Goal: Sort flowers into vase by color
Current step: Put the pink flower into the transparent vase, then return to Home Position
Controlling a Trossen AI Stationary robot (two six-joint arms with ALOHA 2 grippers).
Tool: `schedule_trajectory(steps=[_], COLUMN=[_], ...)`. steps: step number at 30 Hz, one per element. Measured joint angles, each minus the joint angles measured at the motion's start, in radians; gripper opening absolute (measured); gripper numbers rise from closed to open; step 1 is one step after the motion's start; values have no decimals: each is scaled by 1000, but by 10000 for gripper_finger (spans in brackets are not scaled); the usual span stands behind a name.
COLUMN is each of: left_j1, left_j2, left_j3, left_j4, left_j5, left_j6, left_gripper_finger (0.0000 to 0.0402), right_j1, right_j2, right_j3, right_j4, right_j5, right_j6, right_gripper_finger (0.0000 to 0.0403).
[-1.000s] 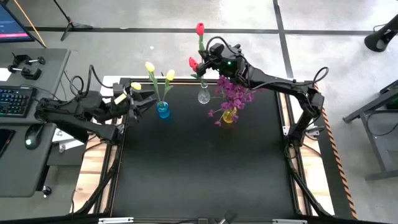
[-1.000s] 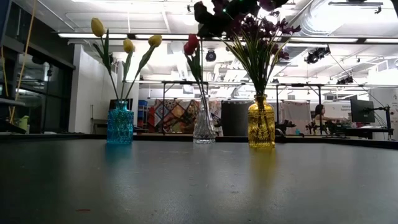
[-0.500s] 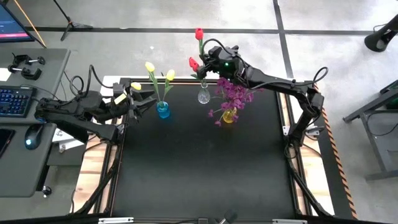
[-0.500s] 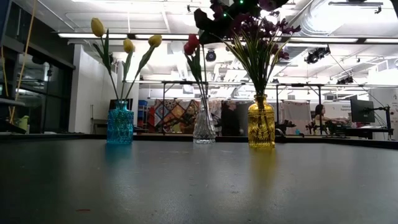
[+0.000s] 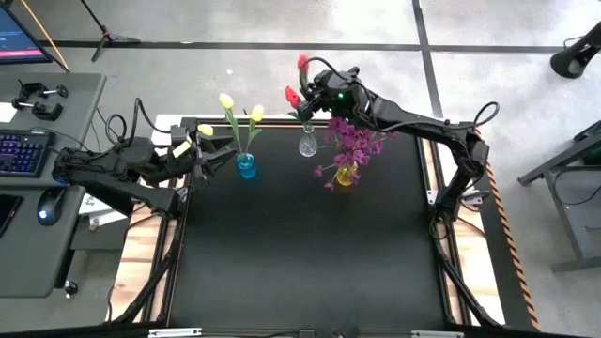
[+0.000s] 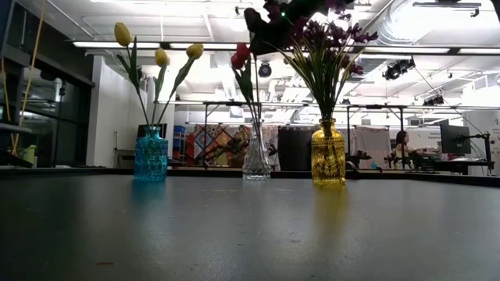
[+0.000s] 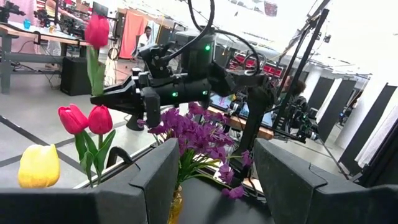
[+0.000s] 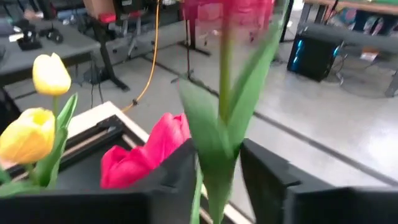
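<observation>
Red tulip [image 5: 302,63], blue vase [image 5: 246,167], yellow vase [image 5: 346,175]

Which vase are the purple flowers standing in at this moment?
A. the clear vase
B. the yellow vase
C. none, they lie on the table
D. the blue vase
B: in the low view the purple flowers rise out of the yellow vase, while the blue vase holds yellow tulips and the clear vase holds red ones.
</observation>
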Motion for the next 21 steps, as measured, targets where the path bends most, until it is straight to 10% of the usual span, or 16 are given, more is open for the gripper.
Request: schedule_trajectory(steps=[10, 21], left_j1=[0, 0], left_j2=[0, -25], left_j3=[0, 0], left_j4=[0, 0], left_j5=[0, 0], left_j6=[7, 34], left_gripper_finger=[197, 197], right_j1=[1, 2], right_j2=[0, 0], right_j3=[171, 540], right_j4=[-301, -760], right_j5=[-102, -122], right_j6=[22, -108], right_gripper_finger=[233, 259])
